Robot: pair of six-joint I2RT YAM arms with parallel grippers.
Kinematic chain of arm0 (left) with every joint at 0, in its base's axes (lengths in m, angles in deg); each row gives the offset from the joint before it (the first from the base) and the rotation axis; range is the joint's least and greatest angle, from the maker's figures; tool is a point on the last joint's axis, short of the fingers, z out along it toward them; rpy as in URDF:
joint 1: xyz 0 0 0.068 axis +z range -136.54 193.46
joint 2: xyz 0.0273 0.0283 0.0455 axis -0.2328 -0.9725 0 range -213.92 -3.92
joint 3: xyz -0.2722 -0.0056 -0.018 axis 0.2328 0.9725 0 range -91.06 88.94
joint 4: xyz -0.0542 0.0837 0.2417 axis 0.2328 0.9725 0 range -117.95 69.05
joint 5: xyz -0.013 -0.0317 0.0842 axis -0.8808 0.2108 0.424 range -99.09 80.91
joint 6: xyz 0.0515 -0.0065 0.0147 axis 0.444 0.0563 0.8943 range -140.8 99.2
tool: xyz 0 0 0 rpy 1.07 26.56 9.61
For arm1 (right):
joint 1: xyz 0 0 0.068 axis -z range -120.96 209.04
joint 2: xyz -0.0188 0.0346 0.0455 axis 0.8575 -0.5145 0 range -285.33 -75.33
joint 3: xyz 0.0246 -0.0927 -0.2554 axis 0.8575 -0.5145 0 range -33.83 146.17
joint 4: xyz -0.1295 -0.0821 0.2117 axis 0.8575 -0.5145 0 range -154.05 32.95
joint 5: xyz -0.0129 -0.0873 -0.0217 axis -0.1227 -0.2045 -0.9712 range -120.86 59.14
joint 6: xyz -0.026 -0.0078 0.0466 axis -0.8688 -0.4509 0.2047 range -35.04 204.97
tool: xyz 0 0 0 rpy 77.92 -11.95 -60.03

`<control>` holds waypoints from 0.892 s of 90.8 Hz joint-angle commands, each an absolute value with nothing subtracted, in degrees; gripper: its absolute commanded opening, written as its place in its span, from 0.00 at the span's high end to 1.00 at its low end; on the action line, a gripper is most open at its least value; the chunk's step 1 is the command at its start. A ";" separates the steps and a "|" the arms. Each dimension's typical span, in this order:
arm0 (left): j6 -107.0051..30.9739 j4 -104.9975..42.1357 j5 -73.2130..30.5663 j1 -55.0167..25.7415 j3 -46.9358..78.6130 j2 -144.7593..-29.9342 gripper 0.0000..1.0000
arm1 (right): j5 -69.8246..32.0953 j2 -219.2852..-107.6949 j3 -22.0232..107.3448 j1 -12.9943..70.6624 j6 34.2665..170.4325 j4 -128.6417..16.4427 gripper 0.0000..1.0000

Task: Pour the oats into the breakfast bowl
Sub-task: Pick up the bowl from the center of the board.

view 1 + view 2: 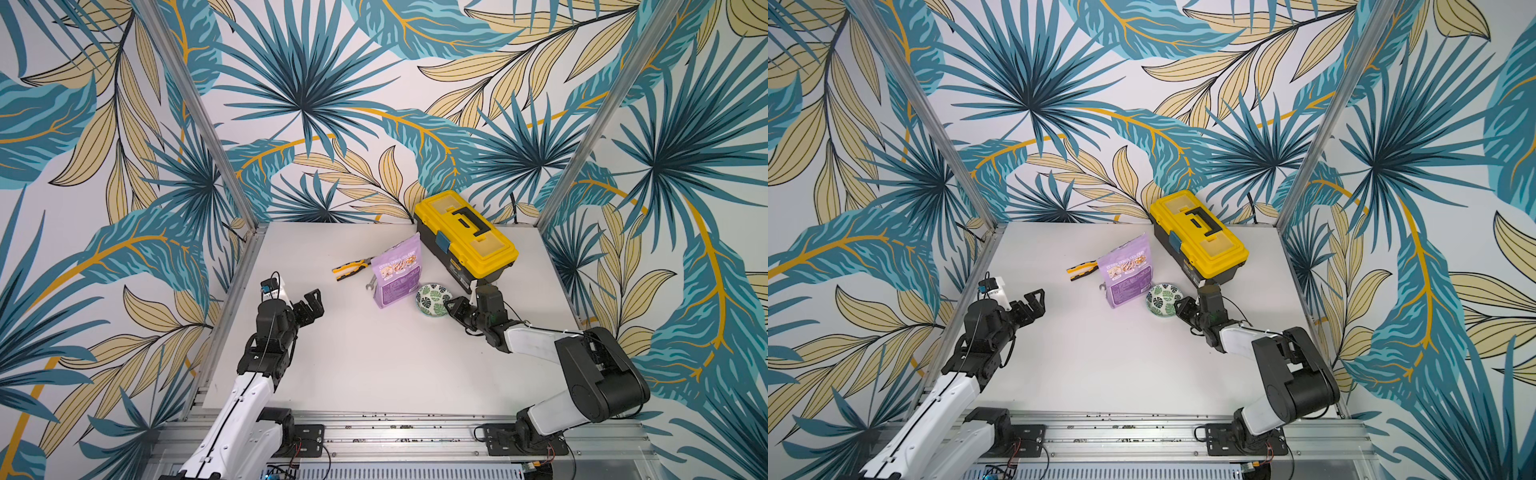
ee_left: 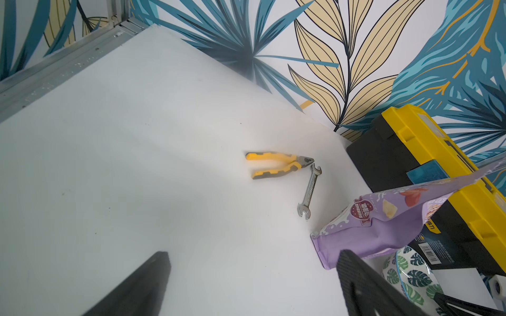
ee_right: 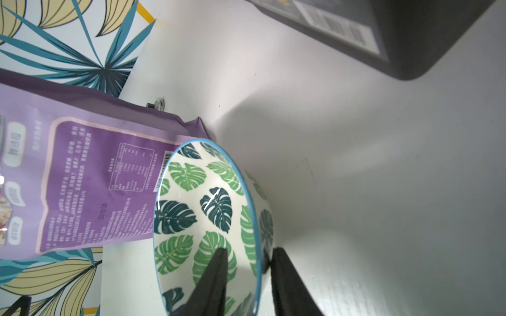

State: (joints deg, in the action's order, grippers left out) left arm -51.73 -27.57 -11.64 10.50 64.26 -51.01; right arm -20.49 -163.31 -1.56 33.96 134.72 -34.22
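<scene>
White tabletop (image 1: pixel 374 365) bearing breakfast bowl (image 1: pixel 434 299), tropical-leaf wallpaper (image 1: pixel 307 104), aluminium posts (image 1: pixel 199 112)

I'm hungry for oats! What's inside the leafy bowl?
Nothing to eat yet: the breakfast bowl shows only its painted leaves. One finger of the right gripper reaches inside, covering a bit of the inner wall.

You've got the oats pouch (image 1: pixel 397 272) upright mid-table, w/ the breakfast bowl (image 1: pixel 433 298) just right of it. Right gripper (image 1: pixel 449 309) at bowl's near-right rim; left gripper (image 1: pixel 316 303) well left, jaws apart. Yellow toolbox (image 1: pixel 465 235) far right; pliers (image 1: pixel 351 270) & wrench (image 1: pixel 371 285) left of pouch.
</scene>
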 commanded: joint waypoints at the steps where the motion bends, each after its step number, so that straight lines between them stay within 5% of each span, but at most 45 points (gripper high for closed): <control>1: -51.12 -25.90 -10.81 10.45 61.99 -50.35 0.00 | -23.07 -163.35 -0.49 32.93 133.26 -37.12 0.77; 14: -51.14 -25.47 -10.83 10.43 61.87 -50.25 0.00 | -24.00 -163.04 0.34 31.38 131.88 -39.50 0.90; 40: -50.68 -24.53 -10.79 10.39 61.46 -49.83 0.00 | -24.81 -162.38 0.54 29.21 131.36 -40.90 1.00; 81: -47.79 -19.14 -10.78 10.42 57.81 -47.65 0.00 | -23.82 -163.16 9.04 14.33 130.78 -47.69 1.00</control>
State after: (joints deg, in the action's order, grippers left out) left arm -49.99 -21.86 -11.25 10.50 60.23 -48.87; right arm -25.06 -161.85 5.28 17.74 131.23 -47.36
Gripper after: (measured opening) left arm 0.999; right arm 0.090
